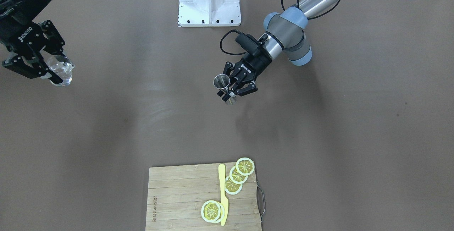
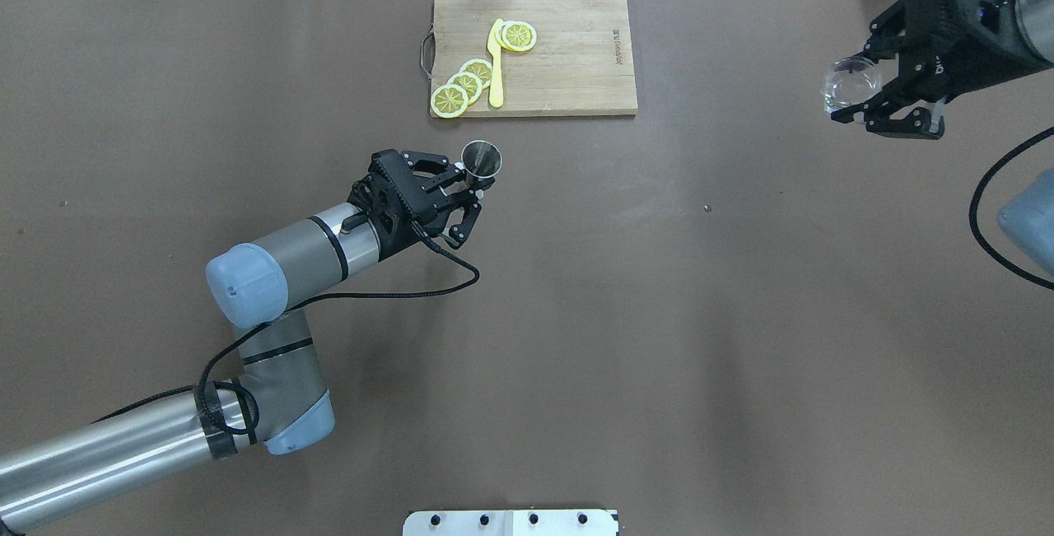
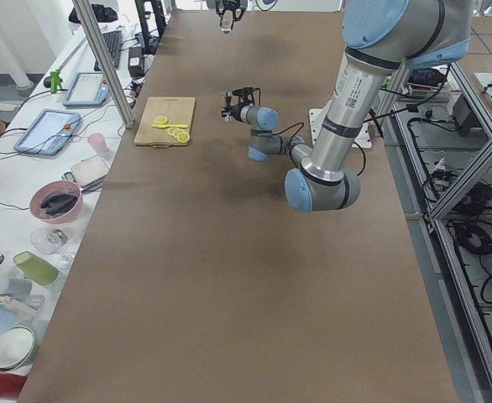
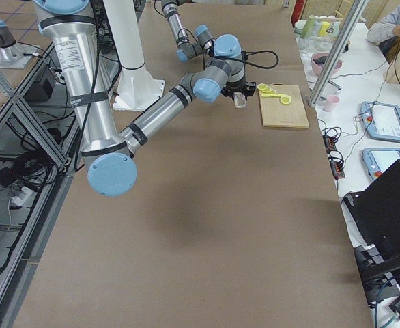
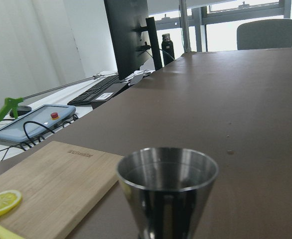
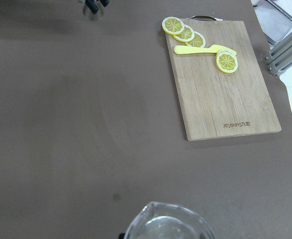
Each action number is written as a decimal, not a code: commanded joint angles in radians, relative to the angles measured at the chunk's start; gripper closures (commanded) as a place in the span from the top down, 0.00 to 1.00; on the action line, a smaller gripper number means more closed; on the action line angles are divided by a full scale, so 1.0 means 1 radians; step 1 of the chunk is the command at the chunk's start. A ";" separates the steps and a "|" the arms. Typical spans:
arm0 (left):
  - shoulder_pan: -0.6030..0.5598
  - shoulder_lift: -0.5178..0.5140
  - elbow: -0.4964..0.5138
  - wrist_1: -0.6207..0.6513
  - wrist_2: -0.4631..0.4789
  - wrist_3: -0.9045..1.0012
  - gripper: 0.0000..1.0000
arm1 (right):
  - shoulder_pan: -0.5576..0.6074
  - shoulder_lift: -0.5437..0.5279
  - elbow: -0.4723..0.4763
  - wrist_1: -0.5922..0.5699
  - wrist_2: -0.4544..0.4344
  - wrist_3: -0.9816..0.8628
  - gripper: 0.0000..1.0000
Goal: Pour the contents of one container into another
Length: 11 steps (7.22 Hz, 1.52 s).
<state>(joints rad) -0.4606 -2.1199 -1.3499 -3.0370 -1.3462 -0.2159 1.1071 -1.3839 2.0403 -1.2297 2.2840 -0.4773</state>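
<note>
Desk (image 2: 165, 67) covered in plain brown, taken from the overhead view's left. Left end effector (image 2: 471, 184) clenched on the narrow waist of a polished steel double-cone jigger (image 2: 481, 159), near the desk's middle and just short of the board. Jigger upright, long axis vertical, wide mouth facing up; its base is clear of the desk.

Beyond it, at the far edge, a rectangular bamboo cutting board (image 2: 568, 50) lying flat, carrying round yellow lemon slices (image 2: 465, 85) and a yellow plastic knife (image 2: 496, 67).

Far right: right end effector (image 2: 860, 90) grasping a small clear glass pitcher (image 2: 844, 81), raised above the desk and well apart from the jigger. Mouth upward, axis roughly vertical, pouring lip visible on the rim in the right wrist view.
</note>
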 commanded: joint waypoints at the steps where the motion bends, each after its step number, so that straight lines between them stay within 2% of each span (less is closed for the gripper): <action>1: -0.039 0.024 -0.008 -0.014 0.019 -0.002 0.00 | 0.046 -0.110 -0.046 0.177 0.026 0.038 0.00; 3: -0.078 0.066 -0.020 -0.035 0.025 -0.005 0.00 | 0.085 -0.135 -0.130 0.315 0.060 0.097 0.00; 5: -0.116 0.118 -0.020 -0.069 0.047 -0.005 0.00 | 0.091 -0.150 -0.198 0.441 0.055 0.181 0.00; 7: -0.133 0.184 -0.017 -0.184 0.070 -0.003 0.00 | 0.091 -0.150 -0.286 0.579 0.029 0.267 0.00; 9: -0.131 0.246 -0.017 -0.254 0.139 -0.005 0.00 | 0.089 -0.150 -0.386 0.724 0.008 0.347 0.00; 11: -0.113 0.285 -0.028 -0.279 0.285 -0.011 0.00 | 0.088 -0.141 -0.472 0.867 -0.001 0.438 0.00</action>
<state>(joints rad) -0.5852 -1.8585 -1.3727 -3.3006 -1.1543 -0.2228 1.1961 -1.5311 1.6238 -0.4529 2.2898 -0.0979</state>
